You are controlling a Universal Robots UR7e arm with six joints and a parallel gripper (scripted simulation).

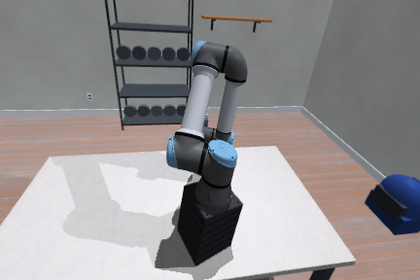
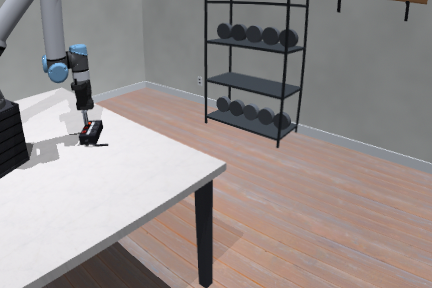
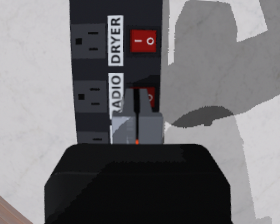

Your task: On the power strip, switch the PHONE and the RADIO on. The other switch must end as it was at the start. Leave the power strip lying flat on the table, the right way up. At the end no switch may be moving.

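Note:
A black power strip (image 3: pixel 118 66) lies flat on the white table, also seen small in the exterior view (image 2: pixel 91 132). In the wrist view its red DRYER switch (image 3: pixel 144 41) is in plain sight at the top. The RADIO label (image 3: pixel 116 93) sits below it, and the red RADIO switch (image 3: pixel 149 96) is mostly covered by my fingers. My gripper (image 3: pixel 136 102) is shut with nothing between the fingers, its tips down on the RADIO switch. The PHONE end of the strip is hidden under my gripper body. In the exterior view the gripper (image 2: pixel 86 117) stands upright over the strip.
The arm's black base (image 1: pixel 210 223) stands on the table. A metal shelf rack (image 2: pixel 255 44) stands by the wall, away from the table. A blue object (image 1: pixel 395 203) sits on the floor.

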